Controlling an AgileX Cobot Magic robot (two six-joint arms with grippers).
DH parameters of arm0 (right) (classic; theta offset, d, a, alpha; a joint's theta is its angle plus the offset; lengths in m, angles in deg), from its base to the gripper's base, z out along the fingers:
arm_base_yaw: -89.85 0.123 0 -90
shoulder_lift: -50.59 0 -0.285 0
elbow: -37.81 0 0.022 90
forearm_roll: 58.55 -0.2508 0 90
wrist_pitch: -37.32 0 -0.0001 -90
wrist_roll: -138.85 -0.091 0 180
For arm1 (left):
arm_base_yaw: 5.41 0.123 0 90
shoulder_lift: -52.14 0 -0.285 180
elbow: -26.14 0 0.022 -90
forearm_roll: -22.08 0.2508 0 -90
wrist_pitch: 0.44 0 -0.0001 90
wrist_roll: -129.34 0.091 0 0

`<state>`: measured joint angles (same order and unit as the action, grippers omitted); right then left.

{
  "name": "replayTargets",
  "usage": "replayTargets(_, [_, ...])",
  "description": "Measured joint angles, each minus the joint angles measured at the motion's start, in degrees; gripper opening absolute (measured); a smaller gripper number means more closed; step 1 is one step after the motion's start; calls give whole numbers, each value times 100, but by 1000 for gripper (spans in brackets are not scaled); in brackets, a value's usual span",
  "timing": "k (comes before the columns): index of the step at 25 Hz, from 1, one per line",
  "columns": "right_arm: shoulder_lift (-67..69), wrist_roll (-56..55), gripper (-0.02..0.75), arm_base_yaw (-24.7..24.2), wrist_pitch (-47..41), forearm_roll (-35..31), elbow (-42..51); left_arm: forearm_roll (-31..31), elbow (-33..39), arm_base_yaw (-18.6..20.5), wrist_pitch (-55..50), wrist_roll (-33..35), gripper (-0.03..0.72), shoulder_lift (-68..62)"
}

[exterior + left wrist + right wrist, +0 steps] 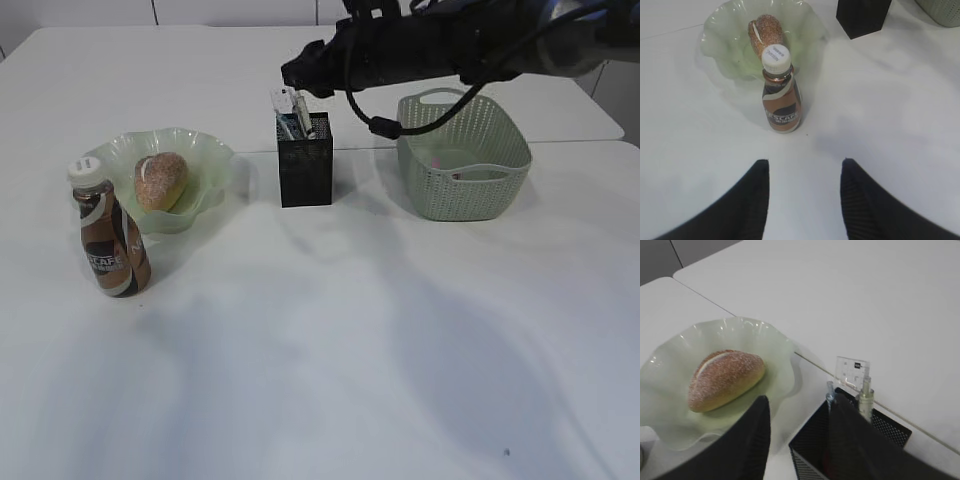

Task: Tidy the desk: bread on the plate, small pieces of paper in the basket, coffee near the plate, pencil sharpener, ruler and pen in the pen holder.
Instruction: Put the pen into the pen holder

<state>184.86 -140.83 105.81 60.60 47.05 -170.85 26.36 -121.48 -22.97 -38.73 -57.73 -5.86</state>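
The bread [161,181] lies on the pale green wavy plate [215,160]. The coffee bottle [108,232] stands upright just in front of the plate's left side. A clear ruler [853,372] and a pen [865,399] stick out of the black mesh pen holder [305,170]. The pencil sharpener is hidden. Small paper pieces [478,175] lie in the green basket [465,195]. My right gripper [800,399] hovers open over the holder's left rim, holding nothing. My left gripper [805,162] is open and empty, a short way in front of the coffee bottle [781,92].
The right arm [450,40] reaches across from the upper right, above the basket and holder. A seam between two tables [560,141] runs behind the basket. White tabletop [350,350] spreads across the front.
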Motion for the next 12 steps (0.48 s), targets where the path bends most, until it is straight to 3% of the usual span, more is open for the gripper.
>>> replayTargets(6, [-389,0,330,-24,174,0,287,242,0,0,-552,0,328,188])
replayTargets(12, [-1206,21,330,-174,214,0,1141,312,0,0,-841,0,328,993])
